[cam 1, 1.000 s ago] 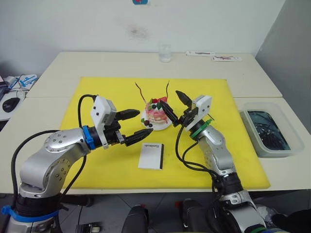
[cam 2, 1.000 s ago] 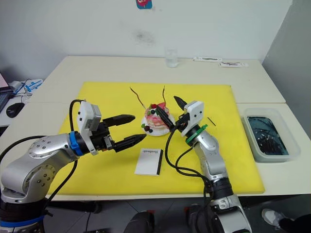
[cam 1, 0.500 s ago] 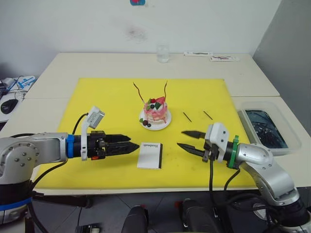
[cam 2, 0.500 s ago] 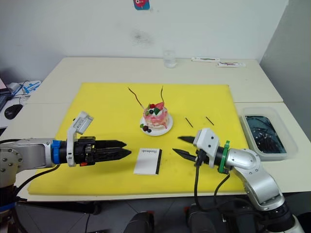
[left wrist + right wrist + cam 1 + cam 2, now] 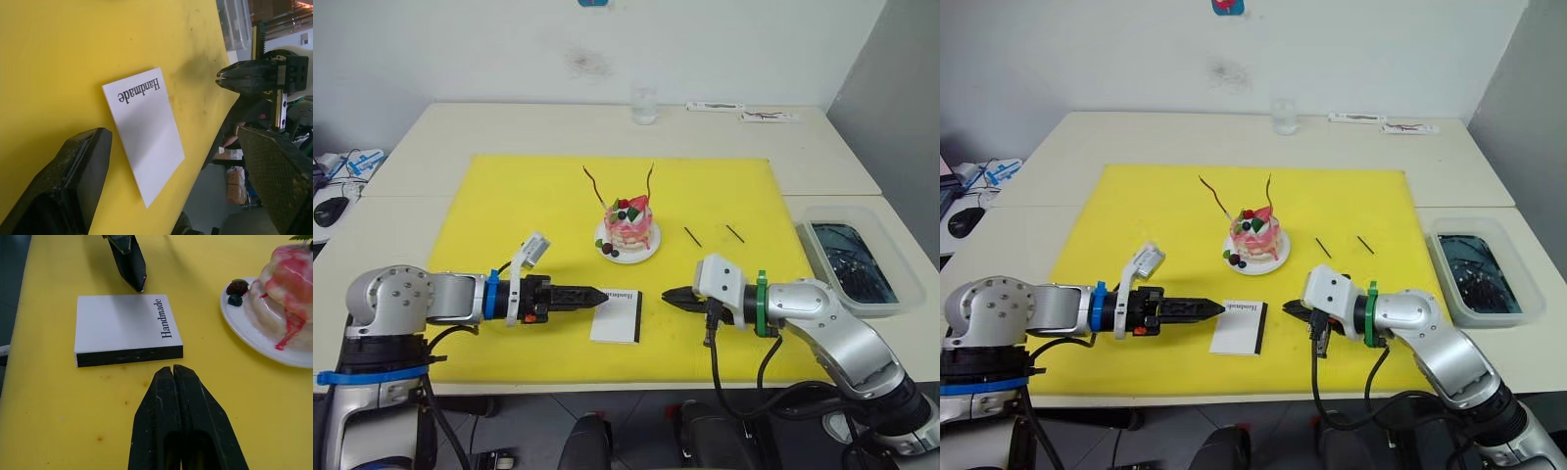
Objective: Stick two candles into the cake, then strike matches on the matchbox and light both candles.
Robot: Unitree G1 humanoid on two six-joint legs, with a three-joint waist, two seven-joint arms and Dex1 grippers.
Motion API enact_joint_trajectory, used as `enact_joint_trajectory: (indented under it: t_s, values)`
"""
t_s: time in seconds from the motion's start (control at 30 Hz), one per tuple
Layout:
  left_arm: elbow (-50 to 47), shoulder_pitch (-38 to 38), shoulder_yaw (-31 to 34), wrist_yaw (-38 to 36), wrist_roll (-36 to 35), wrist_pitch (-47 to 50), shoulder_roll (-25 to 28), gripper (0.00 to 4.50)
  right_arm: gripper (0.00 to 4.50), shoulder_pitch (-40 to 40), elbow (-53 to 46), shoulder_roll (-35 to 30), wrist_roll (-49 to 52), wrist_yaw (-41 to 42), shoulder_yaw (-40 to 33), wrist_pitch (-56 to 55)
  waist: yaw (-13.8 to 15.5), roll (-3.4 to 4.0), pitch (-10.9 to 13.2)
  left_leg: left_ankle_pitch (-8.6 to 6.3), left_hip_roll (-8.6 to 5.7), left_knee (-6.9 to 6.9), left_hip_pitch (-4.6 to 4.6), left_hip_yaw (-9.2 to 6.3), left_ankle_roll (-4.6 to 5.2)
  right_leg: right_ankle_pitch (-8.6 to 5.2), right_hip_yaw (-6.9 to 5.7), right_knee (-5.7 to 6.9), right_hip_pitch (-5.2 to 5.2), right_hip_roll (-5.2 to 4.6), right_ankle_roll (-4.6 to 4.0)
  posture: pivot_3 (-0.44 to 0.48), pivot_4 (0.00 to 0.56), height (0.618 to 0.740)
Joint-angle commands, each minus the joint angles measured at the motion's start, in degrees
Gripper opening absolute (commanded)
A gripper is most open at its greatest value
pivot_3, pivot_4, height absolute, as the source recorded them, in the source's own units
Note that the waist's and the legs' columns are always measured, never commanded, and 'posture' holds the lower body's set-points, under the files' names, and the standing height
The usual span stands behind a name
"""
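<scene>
The pink cake [image 5: 626, 230] sits on its white plate [image 5: 607, 251] mid-mat. Two thin wavy candles [image 5: 593, 184] [image 5: 651, 180] stand in it, unlit. Two short dark matches [image 5: 690, 236] [image 5: 734, 233] lie on the mat to its right. The white matchbox [image 5: 617, 314] lies flat in front of the cake. My left gripper [image 5: 589, 294] is low at the box's left edge, open, its fingers [image 5: 93, 156] apart with nothing between them. From the right, my right gripper [image 5: 172, 369] points at the box's black side strip [image 5: 129, 356], shut and empty, a short gap away.
The yellow mat [image 5: 509, 206] covers the table's middle. A clear bin [image 5: 850, 259] with dark contents stands off the mat at the right. A glass [image 5: 644, 106] and flat packets [image 5: 741, 113] lie at the back edge.
Both arms dropped from beside the cake to low over the mat, then moved in on the matchbox from either side. The right gripper went from open to shut.
</scene>
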Motion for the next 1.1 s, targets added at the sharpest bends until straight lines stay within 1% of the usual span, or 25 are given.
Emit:
enact_joint_trajectory:
  t_s: [0.03, 0.37, 0.67, 0.9, 1.1]
  values:
    - [-0.3, -0.2, -0.2, -0.7, 0.9, 0.2, -0.3, 4.50, 0.02, -1.7, -0.1, 0.3, -1.3, -0.3, 0.6, 0.2, 0.0, 0.00, 0.0, 0.00, 0.00, 0.00, 0.01, 0.00, 0.00, 0.00, 0.00, 0.00, 0.00, 0.00, 0.00, 0.000, 0.150, 0.740]
    - [0.8, 0.7, -0.6, -1.0, 3.9, -1.1, -4.3, 4.50, 0.02, -4.0, 3.1, 1.9, -4.4, -0.2, 4.1, 1.1, 0.0, 0.00, 0.0, 0.01, -0.05, 0.08, 0.03, -0.01, -0.01, -0.03, 0.02, 0.00, 0.06, -0.03, -0.06, 0.000, 0.150, 0.740]
    - [1.1, 1.6, -1.7, -2.8, 6.7, -2.4, -5.2, 4.50, 0.02, -5.8, 7.7, 5.6, -8.0, -0.2, 8.7, 1.2, 0.1, -0.01, 0.0, 0.01, -0.07, 0.09, 0.06, -0.02, -0.01, -0.02, 0.03, 0.00, 0.10, -0.04, -0.03, 0.000, 0.150, 0.740]
    - [1.3, 2.2, -1.7, -2.6, 7.7, -2.6, -7.1, 4.50, 0.02, -7.7, 11.6, 9.6, -9.8, -0.7, 10.0, 0.0, 0.2, 0.00, 0.0, 0.01, -0.08, 0.10, 0.15, -0.03, -0.01, -0.02, 0.03, 0.00, 0.19, -0.05, -0.05, 0.000, 0.150, 0.740]
    - [1.0, 3.0, -1.7, -2.4, 8.7, -2.9, -8.6, 4.50, 0.02, -8.5, 12.7, 11.3, -10.5, -0.3, 10.1, -0.6, 0.4, 0.01, -0.1, 0.02, -0.10, 0.12, 0.17, -0.03, -0.01, -0.02, 0.03, 0.00, 0.22, -0.08, -0.04, 0.000, 0.150, 0.740]
